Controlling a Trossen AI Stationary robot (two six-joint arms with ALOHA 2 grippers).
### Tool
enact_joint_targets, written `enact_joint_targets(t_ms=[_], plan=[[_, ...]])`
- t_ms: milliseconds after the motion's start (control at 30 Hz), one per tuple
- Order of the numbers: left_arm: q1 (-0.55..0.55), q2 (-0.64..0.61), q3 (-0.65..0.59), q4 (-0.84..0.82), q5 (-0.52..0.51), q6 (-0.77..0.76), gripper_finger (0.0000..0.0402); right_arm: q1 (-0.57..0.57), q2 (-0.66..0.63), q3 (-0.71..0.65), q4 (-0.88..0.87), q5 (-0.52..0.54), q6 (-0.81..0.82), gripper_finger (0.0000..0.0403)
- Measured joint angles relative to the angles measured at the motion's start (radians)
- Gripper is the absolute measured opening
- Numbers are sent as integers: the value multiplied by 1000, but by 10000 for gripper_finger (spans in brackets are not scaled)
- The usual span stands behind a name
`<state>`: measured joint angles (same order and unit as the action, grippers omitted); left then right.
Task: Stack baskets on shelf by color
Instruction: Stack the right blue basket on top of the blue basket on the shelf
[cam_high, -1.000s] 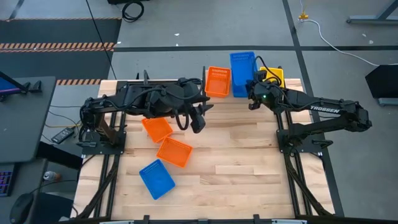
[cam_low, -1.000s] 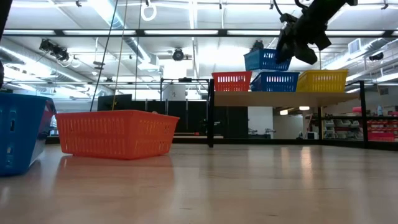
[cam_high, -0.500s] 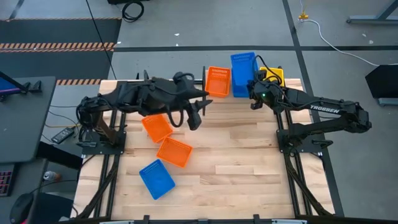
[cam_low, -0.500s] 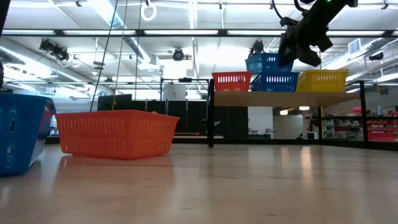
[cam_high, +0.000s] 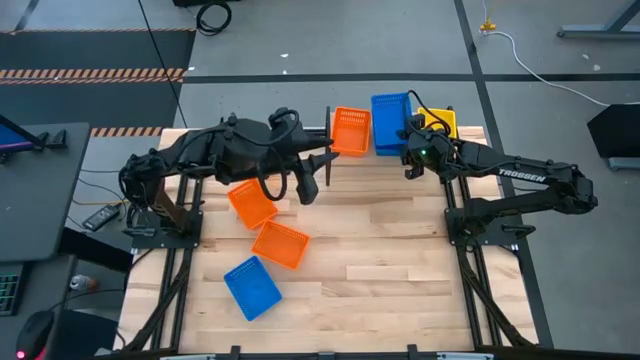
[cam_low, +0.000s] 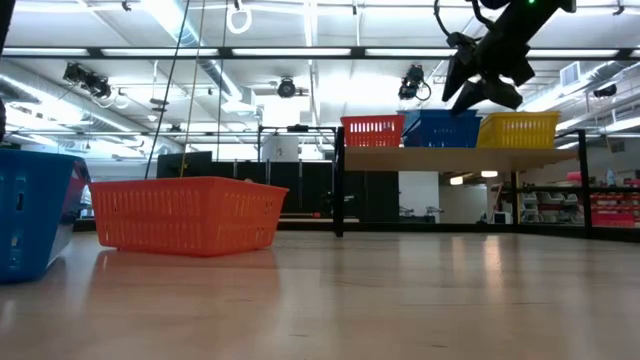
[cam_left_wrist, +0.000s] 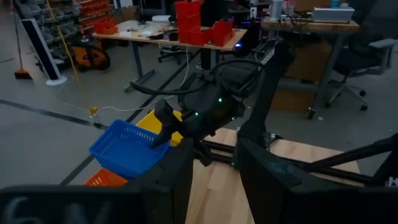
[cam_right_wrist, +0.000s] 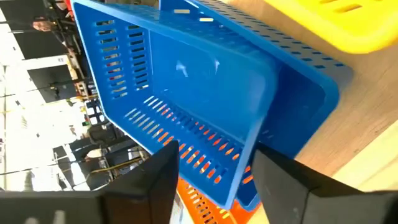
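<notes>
The shelf (cam_low: 450, 156) stands at the table's far edge and carries an orange basket (cam_low: 372, 130), a blue basket (cam_low: 438, 127) and a yellow basket (cam_low: 518, 128). The upper blue basket (cam_right_wrist: 186, 81) sits nested in a second blue one (cam_right_wrist: 245, 194). My right gripper (cam_right_wrist: 214, 180) is open, its fingers standing either side of the upper basket's near end wall. My left gripper (cam_left_wrist: 214, 180) is open and empty, raised over the table's middle (cam_high: 308, 185). Two orange baskets (cam_high: 252, 205) (cam_high: 280, 243) and a blue one (cam_high: 252, 287) lie on the tabletop.
On the shelf the orange basket (cam_high: 350, 130), blue stack (cam_high: 390, 122) and yellow basket (cam_high: 438, 122) stand side by side. The near right part of the tabletop (cam_high: 400, 260) is bare wood. In the low view an orange basket (cam_low: 185, 213) and a blue one (cam_low: 30, 210) stand close to the camera.
My right gripper has lowered the blue basket, which a second ago hung tilted above the shelf, into the blue basket on the shelf and has opened off it. My left gripper has drawn a little toward the table's far edge.
</notes>
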<state>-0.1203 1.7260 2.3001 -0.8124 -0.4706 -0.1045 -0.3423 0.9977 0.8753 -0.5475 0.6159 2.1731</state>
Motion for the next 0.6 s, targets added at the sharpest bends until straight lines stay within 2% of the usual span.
enact_joint_targets(t_ms=[233,433,600], plan=[[-15,0,0,-1,1,47,133,0,0,0,112,11,-72,235],[-14,0,0,-1,1,61,133,0,0,0,331,10,-244,236],[-14,0,0,0,1,98,133,8,0,0,377,-57,-289,235]])
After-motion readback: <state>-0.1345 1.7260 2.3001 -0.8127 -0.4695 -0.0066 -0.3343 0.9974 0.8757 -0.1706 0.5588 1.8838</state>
